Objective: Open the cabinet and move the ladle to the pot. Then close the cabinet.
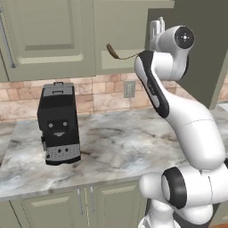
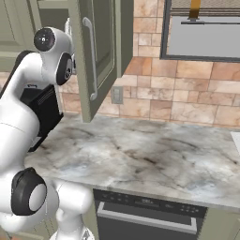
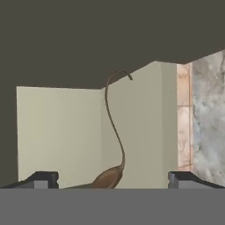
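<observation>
So the first bit looks done: the cabinet (image 2: 96,51) door is swung wide open, you can see it edge-on in the right base view with its long silver bar handle (image 2: 90,58) facing out. The ladle (image 3: 112,145) hasn't been grabbed yet though. It's sitting inside the cabinet, scoop end low and close to the hand (image 3: 113,179), thin curved handle running away and hooking over at the far end. From the left base view the scoop end of it shows to the left of the arm, with the handle running behind the arm. The hand is spread wide with the scoop sitting roughly between the two tips, nothing pinched, so I'd guess it's lining up for the grab. Still left: grab it, carry it to the pot, then shut the door. No idea where the pot is from here. On the marble surface (image 2: 154,154) there's a black coffee machine (image 1: 58,124) off to the left, well clear. The open door itself is what I'd worry about, it hangs right next to the arm on the way out.
</observation>
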Tool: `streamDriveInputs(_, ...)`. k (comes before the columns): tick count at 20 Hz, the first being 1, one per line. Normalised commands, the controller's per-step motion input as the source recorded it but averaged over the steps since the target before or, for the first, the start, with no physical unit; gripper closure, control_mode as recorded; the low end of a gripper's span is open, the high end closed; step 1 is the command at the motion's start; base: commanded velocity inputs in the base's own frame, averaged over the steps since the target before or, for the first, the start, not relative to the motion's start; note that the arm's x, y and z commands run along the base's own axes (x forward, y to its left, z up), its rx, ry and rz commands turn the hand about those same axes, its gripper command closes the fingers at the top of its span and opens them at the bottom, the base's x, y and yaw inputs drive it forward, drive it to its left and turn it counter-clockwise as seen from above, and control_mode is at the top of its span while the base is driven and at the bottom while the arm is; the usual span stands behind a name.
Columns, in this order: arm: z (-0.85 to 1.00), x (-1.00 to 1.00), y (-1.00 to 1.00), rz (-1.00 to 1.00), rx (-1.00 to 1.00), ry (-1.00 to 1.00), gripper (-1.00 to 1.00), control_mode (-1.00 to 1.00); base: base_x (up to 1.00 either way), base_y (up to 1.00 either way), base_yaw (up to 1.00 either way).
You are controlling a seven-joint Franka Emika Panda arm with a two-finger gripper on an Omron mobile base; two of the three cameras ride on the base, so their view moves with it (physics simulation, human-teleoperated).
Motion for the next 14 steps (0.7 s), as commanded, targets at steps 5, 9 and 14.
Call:
streamDriveInputs(5, 0.0, 0.14, -0.14, -0.04, -0.03, 0.0, -1.0, -1.0, 0.0, 0.0, 0.0)
streamDriveInputs(9, -0.02, 0.12, -0.24, -0.09, -0.08, 0.0, -1.0, -1.0, 0.0, 0.0, 0.0)
streamDriveInputs(14, -0.04, 0.2, -0.25, -0.1, -0.06, 0.0, -1.0, -1.0, 0.0, 0.0, 0.0)
